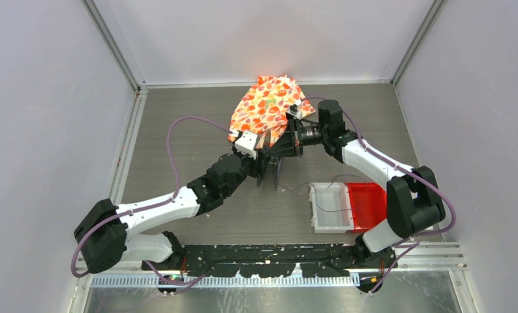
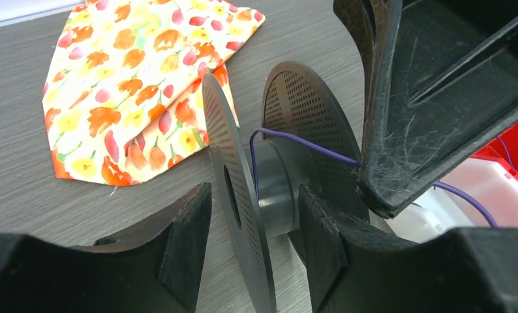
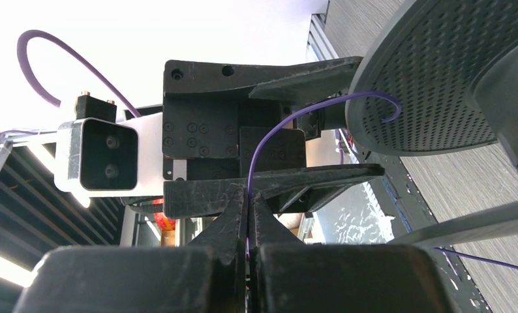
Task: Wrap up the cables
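A dark spool [image 1: 273,166] with two perforated discs stands on edge at mid-table; it also shows in the left wrist view [image 2: 295,111] and the right wrist view [image 3: 432,85]. The cable [image 2: 295,140] is a very thin purple-dark strand lying once round the spool's hub. My left gripper [image 2: 253,195] is open, its fingers straddling the near disc, one finger between the discs by the hub. My right gripper [image 3: 248,208] is shut on the cable [image 3: 263,143] just beside the spool. The cable's slack trails over the white bin [image 1: 335,210].
A floral orange cloth [image 1: 269,104] lies behind the spool, also in the left wrist view [image 2: 132,85]. A white bin [image 1: 312,207] and a red bin [image 1: 367,202] sit side by side at the near right. Walls enclose the table on three sides.
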Robot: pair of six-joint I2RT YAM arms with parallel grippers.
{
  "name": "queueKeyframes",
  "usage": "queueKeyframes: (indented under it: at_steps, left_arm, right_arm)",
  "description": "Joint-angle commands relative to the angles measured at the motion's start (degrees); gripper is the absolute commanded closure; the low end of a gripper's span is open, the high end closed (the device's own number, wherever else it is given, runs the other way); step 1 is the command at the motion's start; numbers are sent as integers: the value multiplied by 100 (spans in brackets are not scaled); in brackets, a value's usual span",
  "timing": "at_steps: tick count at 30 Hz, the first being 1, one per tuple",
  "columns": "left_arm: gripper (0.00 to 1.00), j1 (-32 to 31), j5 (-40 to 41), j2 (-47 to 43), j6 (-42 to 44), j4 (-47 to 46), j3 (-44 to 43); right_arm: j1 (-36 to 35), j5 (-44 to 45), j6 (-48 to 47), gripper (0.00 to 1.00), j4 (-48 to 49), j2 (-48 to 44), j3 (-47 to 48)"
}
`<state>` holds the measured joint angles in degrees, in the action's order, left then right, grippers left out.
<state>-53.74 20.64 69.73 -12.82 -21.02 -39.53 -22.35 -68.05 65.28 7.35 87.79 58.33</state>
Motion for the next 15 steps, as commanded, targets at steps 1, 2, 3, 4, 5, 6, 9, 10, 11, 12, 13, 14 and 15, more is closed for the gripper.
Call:
queueKeyframes:
  at_steps: [1,2,3,4,5,6,9,10,11,12,13,14,15]
  left_arm:
    - [47,-24,148,128,96,-286,-160]
    - [47,-25,148,133,88,-281,-154]
    - [47,-27,155,135,87,-278,-148]
    - [47,-23,185,137,87,-268,-143]
    - [47,-24,209,143,87,-245,-147]
    - [47,-23,238,150,98,-219,-151]
    - [51,-25,328,146,113,-214,-127]
    - [52,-23,346,146,121,-219,-123]
    - [54,-24,358,158,128,-207,-125]
    - [55,-27,363,175,137,-191,-132]
    - [56,-26,364,194,147,-149,-154]
    - [56,-23,357,212,148,-116,-160]
    - [56,-26,347,222,148,-95,-160]
  right_arm:
    - [19,2,73,100,240,-139,-22]
    - [20,9,73,100,244,-141,-23]
    - [18,11,80,99,248,-147,-31]
    - [14,19,93,99,263,-149,-36]
    - [13,20,103,99,274,-156,-40]
    - [14,20,112,99,282,-152,-47]
    - [17,29,140,100,313,-157,-58]
    - [16,33,141,100,318,-157,-65]
    - [18,37,151,100,327,-157,-73]
    - [20,38,161,100,339,-155,-75]
    - [20,43,181,99,363,-152,-82]
    - [12,42,200,99,384,-156,-91]
    - [19,44,204,99,397,-161,-93]
